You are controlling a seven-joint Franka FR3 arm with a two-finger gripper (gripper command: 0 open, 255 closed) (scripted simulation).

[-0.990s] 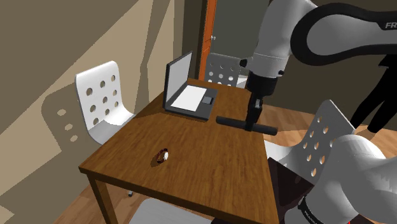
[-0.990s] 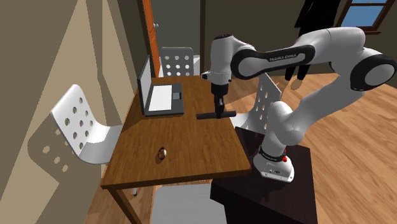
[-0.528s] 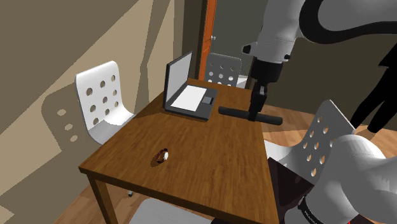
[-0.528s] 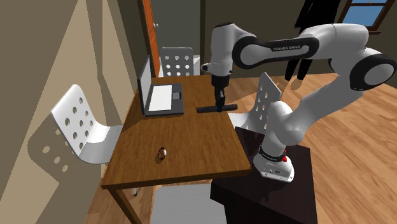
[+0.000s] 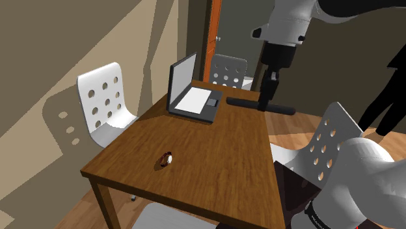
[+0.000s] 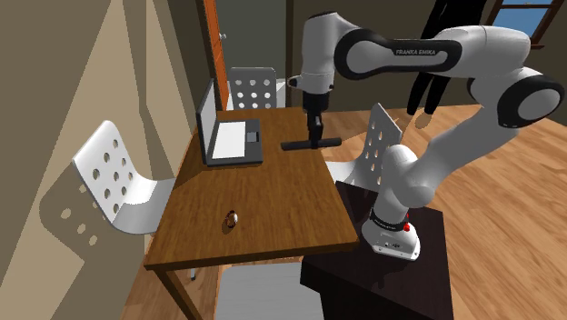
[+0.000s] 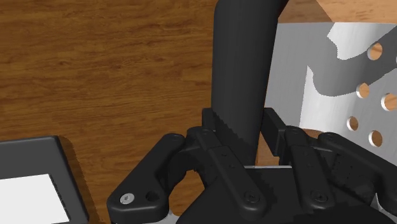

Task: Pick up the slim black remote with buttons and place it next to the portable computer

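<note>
Pincer (image 5: pixel 265 104) pinching the slim black remote (image 5: pixel 242 102) about mid-length, fingers (image 7: pixel 216 130) clasped on its two long sides, clear in the wrist view. Remote (image 6: pixel 295 145) is held roughly level, up off the worktop (image 5: pixel 208 149), over the far corner near the edge on the shoulder view's right. It is just beside the open laptop (image 5: pixel 193 101), on the laptop's right in both exterior views, and not touching it. Wrist view: remote (image 7: pixel 245 57) runs straight away from the pincer (image 7: pixel 245 133), with wood grain under it, its far end out over the worktop edge and a white holed chair (image 7: pixel 343 76); a corner of the laptop (image 7: pixel 32 184) is off to the side. Laptop (image 6: pixel 232 141) is grey, with the screen upright and a pale panel on its base. Arm (image 6: pixel 400 59) comes down near vertical onto the remote. A small dark oval object (image 5: pixel 166 159) lies on the worktop (image 6: pixel 263 200) nearer the front, well apart from the laptop and remote. Another white holed chair (image 5: pixel 104 104) stands at the worktop's left side in the shoulder view, and one (image 5: pixel 228 70) behind the far end.
</note>
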